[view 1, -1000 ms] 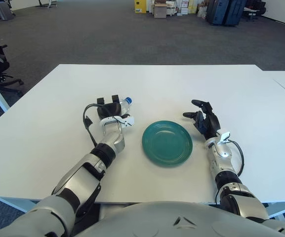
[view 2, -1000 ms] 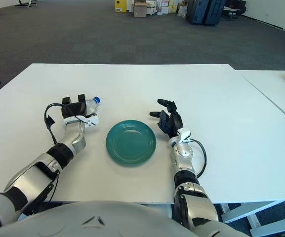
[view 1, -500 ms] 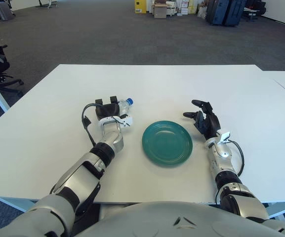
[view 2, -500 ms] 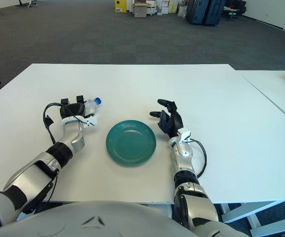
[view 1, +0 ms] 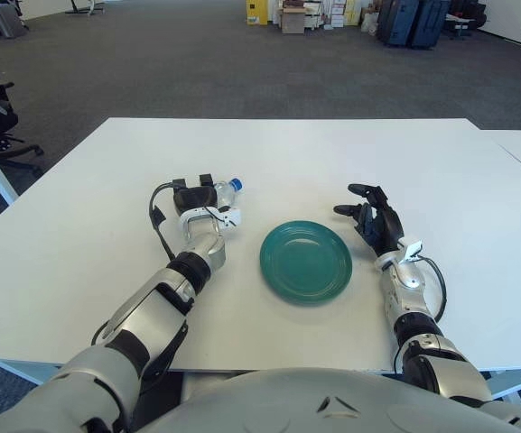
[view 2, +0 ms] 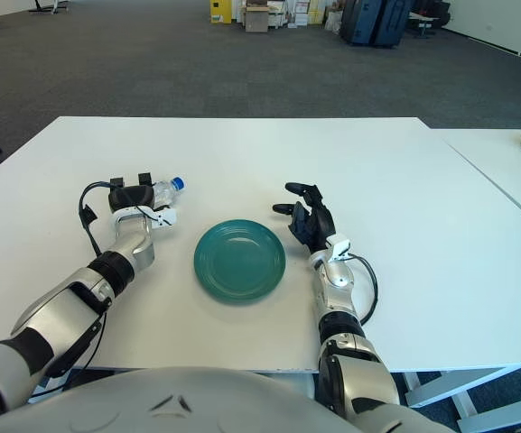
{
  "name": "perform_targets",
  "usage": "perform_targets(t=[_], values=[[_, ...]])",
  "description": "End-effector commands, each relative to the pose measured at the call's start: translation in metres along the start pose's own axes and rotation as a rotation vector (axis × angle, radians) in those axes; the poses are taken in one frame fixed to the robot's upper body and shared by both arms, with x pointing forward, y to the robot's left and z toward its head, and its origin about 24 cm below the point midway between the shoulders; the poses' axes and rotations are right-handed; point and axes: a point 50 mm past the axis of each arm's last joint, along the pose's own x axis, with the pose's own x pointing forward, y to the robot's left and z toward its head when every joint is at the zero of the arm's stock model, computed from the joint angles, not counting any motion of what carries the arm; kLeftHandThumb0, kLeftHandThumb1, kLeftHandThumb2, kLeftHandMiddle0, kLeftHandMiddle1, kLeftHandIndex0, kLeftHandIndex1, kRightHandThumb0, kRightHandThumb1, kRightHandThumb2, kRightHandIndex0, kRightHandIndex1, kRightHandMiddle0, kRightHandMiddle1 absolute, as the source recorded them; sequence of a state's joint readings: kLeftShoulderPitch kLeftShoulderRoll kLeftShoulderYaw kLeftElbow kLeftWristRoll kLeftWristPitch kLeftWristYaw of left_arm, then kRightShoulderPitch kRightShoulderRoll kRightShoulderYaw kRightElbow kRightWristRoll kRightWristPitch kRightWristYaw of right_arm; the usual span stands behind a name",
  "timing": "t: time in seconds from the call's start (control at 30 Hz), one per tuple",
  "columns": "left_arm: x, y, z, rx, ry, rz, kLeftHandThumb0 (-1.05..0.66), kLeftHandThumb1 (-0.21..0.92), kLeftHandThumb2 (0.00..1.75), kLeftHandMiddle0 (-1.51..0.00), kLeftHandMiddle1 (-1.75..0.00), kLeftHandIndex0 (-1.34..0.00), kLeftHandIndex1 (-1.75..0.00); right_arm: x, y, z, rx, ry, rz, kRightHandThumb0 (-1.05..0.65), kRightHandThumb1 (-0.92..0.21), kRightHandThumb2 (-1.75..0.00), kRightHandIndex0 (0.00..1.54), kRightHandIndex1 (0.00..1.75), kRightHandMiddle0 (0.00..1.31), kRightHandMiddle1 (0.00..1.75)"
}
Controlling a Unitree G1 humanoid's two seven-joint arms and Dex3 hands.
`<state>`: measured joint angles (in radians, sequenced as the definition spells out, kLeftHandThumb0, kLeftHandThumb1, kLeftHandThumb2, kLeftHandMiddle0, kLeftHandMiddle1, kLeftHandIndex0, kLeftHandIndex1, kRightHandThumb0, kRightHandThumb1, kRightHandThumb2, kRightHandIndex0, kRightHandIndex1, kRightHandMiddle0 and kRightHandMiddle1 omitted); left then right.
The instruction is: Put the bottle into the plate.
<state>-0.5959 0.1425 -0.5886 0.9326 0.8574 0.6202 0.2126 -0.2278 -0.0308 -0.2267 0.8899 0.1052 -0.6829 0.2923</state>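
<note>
Left robot hand [view 1: 197, 196] lay out on the white desk [view 1: 287, 149], forearm flat along the surface, wrist cable looping off its outer side. Its dark fingers [view 2: 130, 197] were wrapped round the body of a clear plastic bottle [view 1: 222, 190]. The bottle lay on its side within that grasp, blue cap [view 1: 237, 184] poking out past the hand on its inner side, pointing away from the robot and slightly toward the middle of the desk. Whether the bottle was resting on the desk or lifted just clear of it could not be told from where I stood.

Green plate [view 1: 305, 261] sat flat on the desk, to the inner side of the left robot hand and a little nearer the robot's body than the hand. Bottle and plate were apart, a strip of bare desk between them. Nothing lay in the plate.

Right robot hand [view 1: 374, 218] was propped on the desk just beside the plate's far-right edge, not touching it. Palm faced inward toward the plate, fingers [view 2: 295, 190] loosely spread and curved, holding nothing. A cable looped off the wrist on its outer side.

The plate stood between the two hands, closer to the right one.
</note>
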Motion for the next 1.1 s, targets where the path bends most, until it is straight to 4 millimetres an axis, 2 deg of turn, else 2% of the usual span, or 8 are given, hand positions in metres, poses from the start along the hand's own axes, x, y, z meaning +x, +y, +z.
perform_targets(t=[0.0,0.33,0.43,0.53,0.77,0.87,0.93,1.07], values=[[0.001,-0.013,-0.002,0.004,-0.005,-0.085,-1.05,0.92,0.83,-0.07,-1.73,0.0,-1.02,-0.072,-0.012,-0.054,0.078,0.242,-0.13,-0.77,-0.92,-0.83,0.57,0.83,0.18,1.14],[0.007,-0.018,-0.006,0.042,-0.165,-0.078,-1.05,0.92,0.74,-0.2,-1.75,0.0,-1.13,-0.071,-0.011,-0.054,0.085,0.242,-0.125,-0.78,-0.92,-0.84,0.58,0.83,0.2,1.14],[0.01,-0.018,-0.009,0.064,-0.243,-0.096,-1.03,0.92,0.63,-0.27,-1.75,0.0,-1.24,-0.071,-0.01,-0.054,0.089,0.245,-0.128,-0.78,-0.92,-0.84,0.58,0.83,0.2,1.14],[0.012,-0.017,-0.011,0.069,-0.286,-0.109,-0.92,0.92,0.42,-0.41,-1.75,-0.03,-1.5,-0.071,-0.01,-0.054,0.093,0.247,-0.128,-0.79,-0.92,-0.84,0.58,0.84,0.18,1.13],[0.016,-0.012,-0.016,0.093,-0.384,-0.175,-0.74,0.84,0.26,-0.56,-1.75,-0.12,-1.69,-0.071,-0.009,-0.054,0.098,0.237,-0.133,-0.78,-0.92,-0.83,0.58,0.84,0.19,1.13],[0.017,-0.008,-0.018,0.109,-0.428,-0.187,-0.63,0.71,0.48,-0.6,-1.75,-0.24,-1.7,-0.07,-0.009,-0.053,0.098,0.233,-0.135,-0.79,-0.92,-0.83,0.58,0.84,0.2,1.14],[0.017,-0.006,-0.018,0.118,-0.459,-0.189,-0.51,0.56,0.82,-0.66,-1.75,-0.42,-1.68,-0.07,-0.009,-0.053,0.097,0.232,-0.136,-0.79,-0.92,-0.83,0.58,0.84,0.2,1.15],[0.016,-0.004,-0.018,0.108,-0.533,-0.183,-0.48,0.39,1.18,-0.79,-1.75,-0.55,-1.73,-0.071,-0.01,-0.053,0.096,0.23,-0.138,-0.79,-0.92,-0.84,0.58,0.84,0.21,1.15]])
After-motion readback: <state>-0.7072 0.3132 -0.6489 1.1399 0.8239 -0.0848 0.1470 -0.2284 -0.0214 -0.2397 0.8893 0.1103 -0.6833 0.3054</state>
